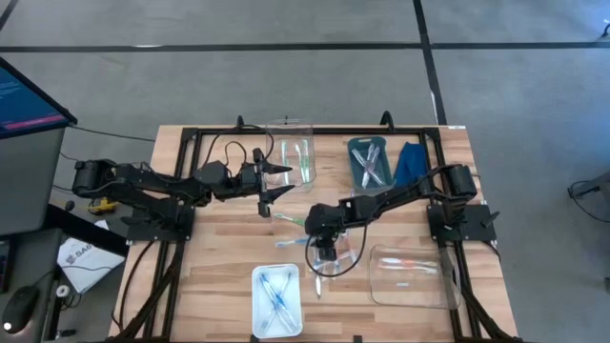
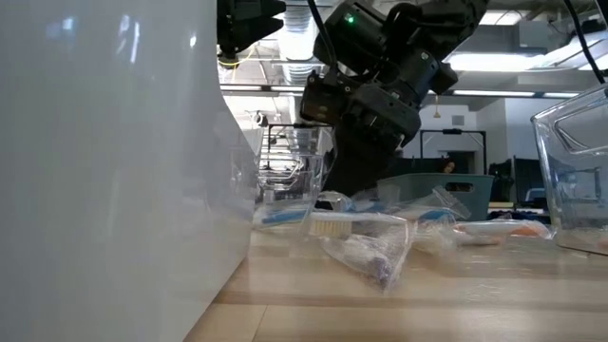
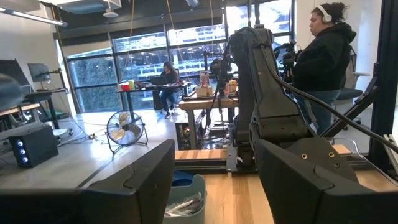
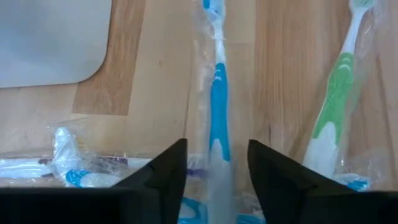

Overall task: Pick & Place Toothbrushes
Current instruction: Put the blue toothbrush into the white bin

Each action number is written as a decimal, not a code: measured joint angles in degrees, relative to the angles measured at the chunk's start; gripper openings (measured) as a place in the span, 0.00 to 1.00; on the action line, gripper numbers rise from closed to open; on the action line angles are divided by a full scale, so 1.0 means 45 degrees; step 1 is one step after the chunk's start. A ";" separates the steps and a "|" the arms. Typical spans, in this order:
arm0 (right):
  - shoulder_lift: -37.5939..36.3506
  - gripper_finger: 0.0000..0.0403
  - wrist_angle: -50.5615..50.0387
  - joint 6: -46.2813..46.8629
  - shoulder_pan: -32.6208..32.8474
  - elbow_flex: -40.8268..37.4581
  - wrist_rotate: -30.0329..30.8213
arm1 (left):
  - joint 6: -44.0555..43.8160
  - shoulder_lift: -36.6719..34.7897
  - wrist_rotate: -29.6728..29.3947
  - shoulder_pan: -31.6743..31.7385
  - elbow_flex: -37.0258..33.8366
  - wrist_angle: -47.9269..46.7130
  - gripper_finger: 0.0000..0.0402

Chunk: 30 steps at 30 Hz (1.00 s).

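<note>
Several wrapped toothbrushes [image 1: 319, 250] lie loose on the wooden table's middle. My right gripper [image 4: 217, 180] slants down over them, open, with one finger on either side of a blue toothbrush [image 4: 217, 106] in a clear wrapper that lies flat on the wood. A green toothbrush [image 4: 336, 106] lies beside it. In the low view the right gripper [image 2: 350, 185] stands over the pile of wrappers [image 2: 366, 249]. My left gripper [image 1: 279, 181] hangs open above the table's far left part, holding nothing. My right gripper straddles the handle end of the blue toothbrush [image 4: 217, 158], fingers slanting down and lying along it. Whether a finger [image 4: 168, 180] touches the clear wrapper, I cannot tell. The toothbrush lies on the table.
A clear bin [image 1: 291, 152] with green brushes and a teal tray [image 1: 370, 162] stand at the far edge, beside a blue cloth [image 1: 412, 162]. A clear bin [image 1: 410, 276] sits near right. A white tray [image 1: 276, 300] with blue brushes sits at the near edge. People are in the room beyond.
</note>
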 joint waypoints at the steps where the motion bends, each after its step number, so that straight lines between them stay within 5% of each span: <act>1: 0.0000 0.43 0.0000 0.0000 0.0000 0.0000 0.0000 | 0.0000 0.0000 0.0003 0.0000 0.0000 0.0000 0.54; 7: 0.0000 0.49 0.0263 0.0000 0.0000 0.0000 0.0052 | 0.0000 0.0000 0.0005 0.0000 0.0000 0.0000 0.54; 20: 0.0121 0.40 0.1347 -0.0141 0.0029 0.0005 0.0025 | 0.0000 0.0000 0.0000 0.0000 0.0000 0.0020 0.54; 30: 0.0121 0.43 0.1719 -0.0141 0.0078 0.0005 0.0004 | -0.0005 0.0000 0.0005 -0.0002 0.0000 0.0039 0.54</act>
